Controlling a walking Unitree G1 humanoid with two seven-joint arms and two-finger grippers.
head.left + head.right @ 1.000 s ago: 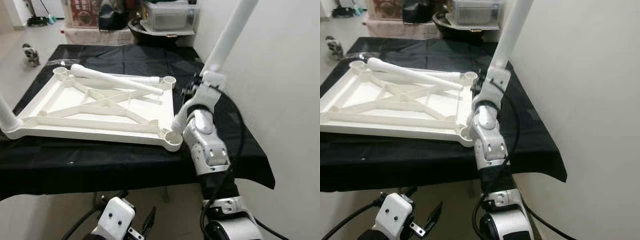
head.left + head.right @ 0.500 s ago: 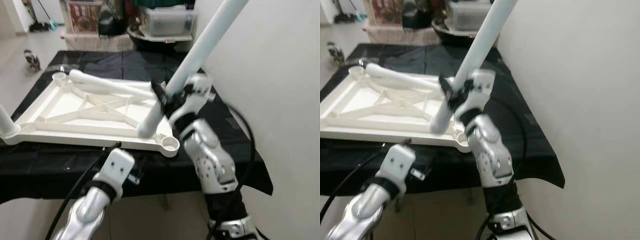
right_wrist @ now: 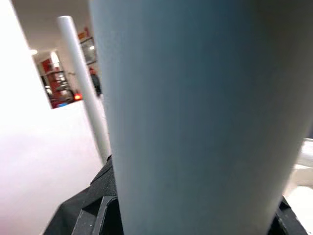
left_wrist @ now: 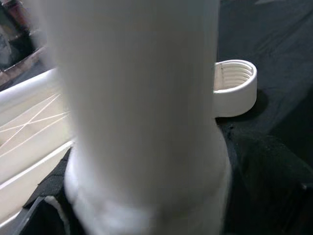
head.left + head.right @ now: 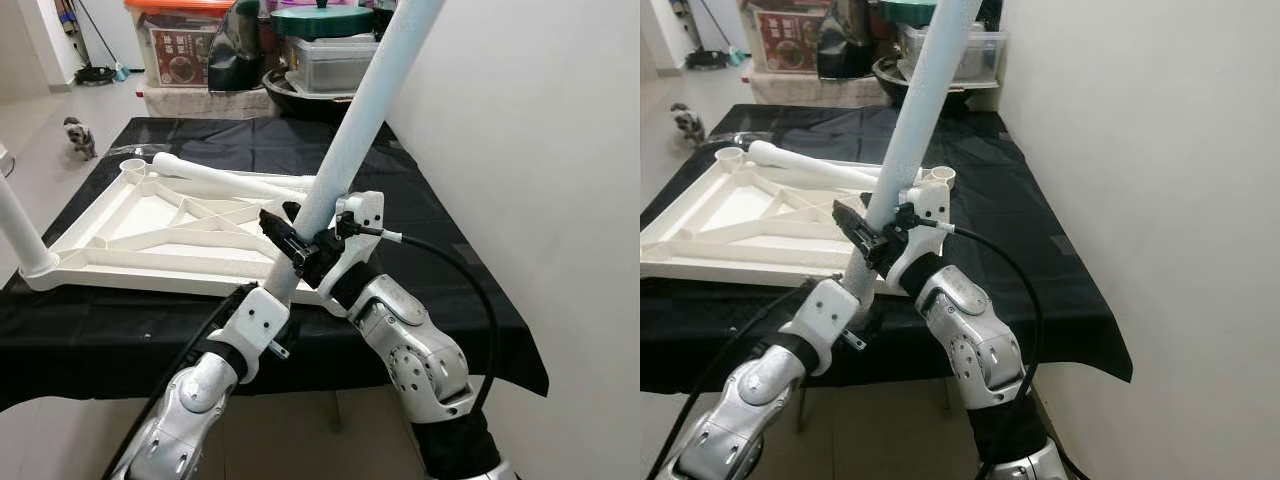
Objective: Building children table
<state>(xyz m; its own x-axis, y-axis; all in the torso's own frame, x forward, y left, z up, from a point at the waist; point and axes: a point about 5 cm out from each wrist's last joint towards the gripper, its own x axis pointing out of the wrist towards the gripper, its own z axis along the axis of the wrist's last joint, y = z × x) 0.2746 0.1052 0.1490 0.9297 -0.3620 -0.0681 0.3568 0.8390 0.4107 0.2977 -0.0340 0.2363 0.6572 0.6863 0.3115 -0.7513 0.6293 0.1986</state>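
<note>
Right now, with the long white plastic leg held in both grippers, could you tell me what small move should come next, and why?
Probably swing the long white plastic leg's lower end over the empty threaded socket nearby: the right gripper clamps it tilted, the left gripper steadies its base, and it is not yet seated in the upturned white tabletop.

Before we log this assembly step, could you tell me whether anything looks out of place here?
Yes: the table leg in the right pincer slants instead of standing upright over the corner socket of the upturned tabletop. A loose leg lies across the tabletop.
</note>
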